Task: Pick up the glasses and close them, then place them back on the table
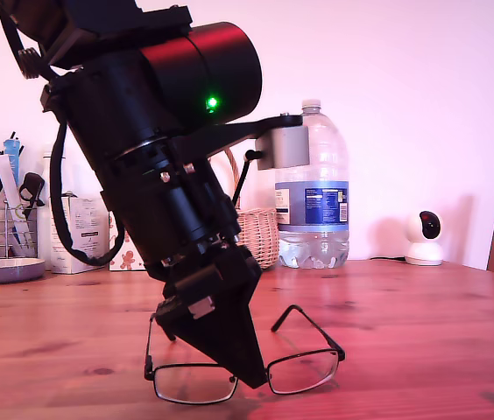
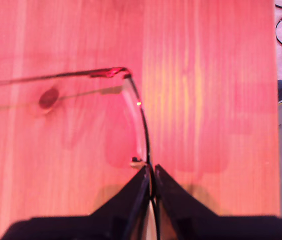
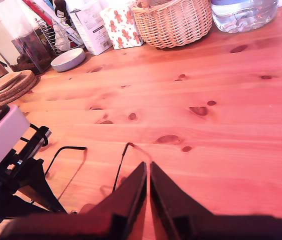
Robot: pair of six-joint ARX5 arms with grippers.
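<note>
The thin black metal-framed glasses (image 1: pixel 292 369) stand open on the reddish-brown wooden table (image 1: pixel 422 324), low in the exterior view. My first gripper (image 2: pixel 151 172) points down at their middle, its 2 black fingers (image 2: pixel 131 197) pinched on the frame between the lenses. My second gripper (image 3: pixel 148 170) has its fingers nearly together, holding nothing I can see, beside 1 temple arm.

Low side-on exterior view near the table (image 1: pixel 422 306), first wrist view looking down, second looking across the table, all sharing the glasses (image 1: pixel 247 367).
</note>
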